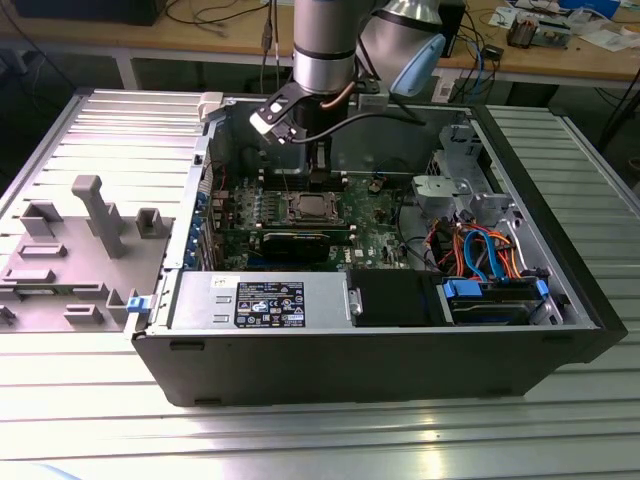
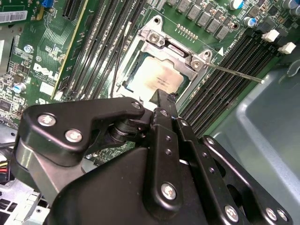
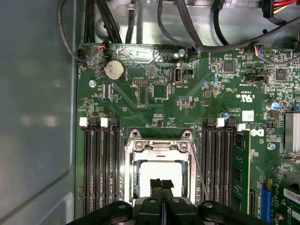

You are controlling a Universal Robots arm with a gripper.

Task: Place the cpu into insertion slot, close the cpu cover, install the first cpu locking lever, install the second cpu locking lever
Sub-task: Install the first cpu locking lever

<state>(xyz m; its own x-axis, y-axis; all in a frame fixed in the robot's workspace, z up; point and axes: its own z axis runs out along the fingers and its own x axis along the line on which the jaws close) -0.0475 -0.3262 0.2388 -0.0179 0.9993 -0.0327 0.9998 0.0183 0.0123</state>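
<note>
In the upper middle of the exterior view the arm (image 1: 325,50) reaches down into an open case (image 1: 350,360) that lies on the ribbed metal table (image 1: 300,440). The gripper (image 1: 320,183) hangs low over the green motherboard (image 1: 375,225), just above the slot (image 1: 305,208). In the first wrist view the two black fingertips (image 3: 156,183) are pressed together side by side with nothing between them, and they sit over one edge of the cpu (image 3: 150,169). The cpu lies flat in the slot, its pale top showing through the square window of the cover (image 3: 161,146), whose silver frame lies down around it. In the second wrist view a thin lever (image 2: 234,73) slants out from a corner of the cover across the black memory slots (image 2: 220,89); whether it is latched cannot be told. On the exterior view's left, a grey fixture block (image 1: 90,215) stands on the table beside the case, well apart from the gripper.
</note>
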